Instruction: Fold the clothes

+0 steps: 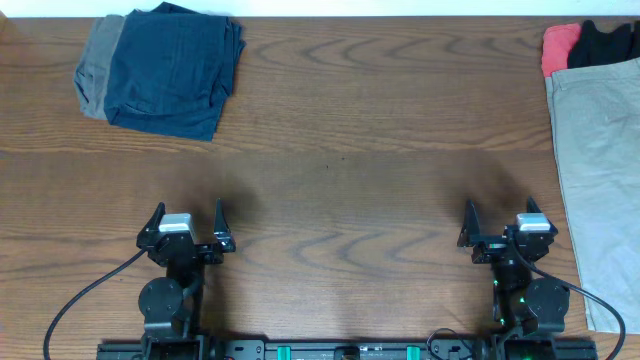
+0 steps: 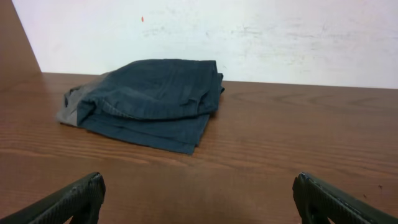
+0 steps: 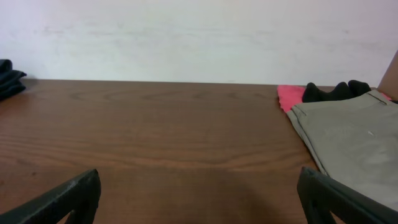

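Closest in are the left gripper (image 1: 187, 212) and the right gripper (image 1: 500, 210), parked at the near edge of the wood-grain table (image 1: 340, 160). Each has its two dark fingers spread wide apart with only bare tabletop between them, so neither has hold of anything. The clothes lie in two groups at the far corners, the right one reaching down close beside the right gripper. At the far left is a folded navy garment (image 1: 175, 70), its layers stacked fairly squarely, resting on a grey piece (image 1: 92, 65) that sticks out along its left side. At the far right, light khaki shorts (image 1: 600, 170) lie spread flat and run down the table's right edge, partly out of the overhead view. Just beyond their top edge a red piece (image 1: 556, 45) and a black piece (image 1: 605, 42) lie bunched together, touching the khaki fabric. A white wall (image 2: 261, 31) stands behind the table.
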